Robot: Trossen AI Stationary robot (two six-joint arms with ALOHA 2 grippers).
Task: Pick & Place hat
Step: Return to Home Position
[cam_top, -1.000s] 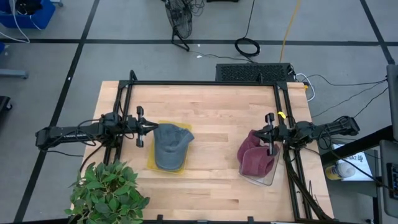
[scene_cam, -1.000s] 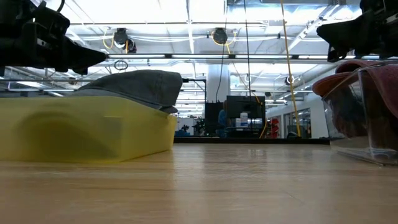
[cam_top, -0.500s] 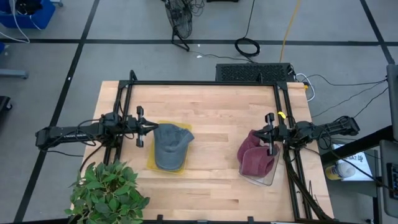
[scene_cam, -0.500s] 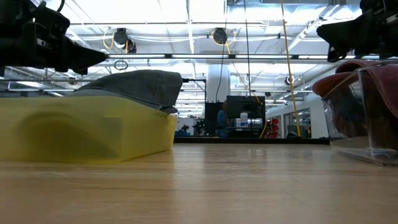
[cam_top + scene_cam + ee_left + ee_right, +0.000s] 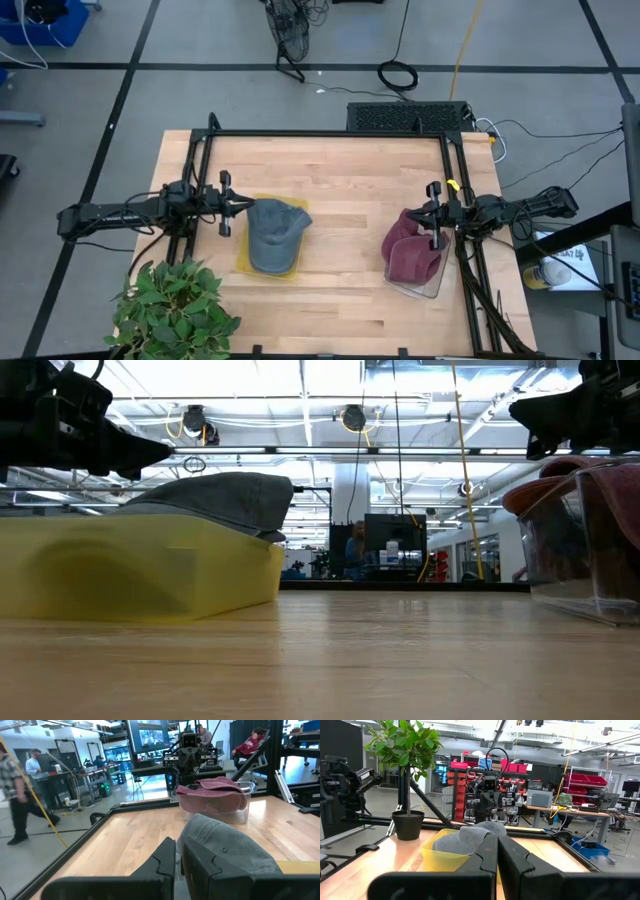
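the grey-blue cap lies in the yellow bin at nine o'clock on the table, left gripper clenched empty beside it, right gripper clenched empty over red caps at three o'clock.

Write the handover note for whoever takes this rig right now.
Left gripper: shut, empty, held above the left edge of the yellow bin.
Right gripper: shut, empty, above the clear bin.
Grey-blue cap lies on top in the yellow bin, heaped above its rim; anything under it is hidden. Maroon caps fill the clear bin.
Done: no cap lies loose on the table.
Left: both arms look near their parked poses; likely only the return home remains.
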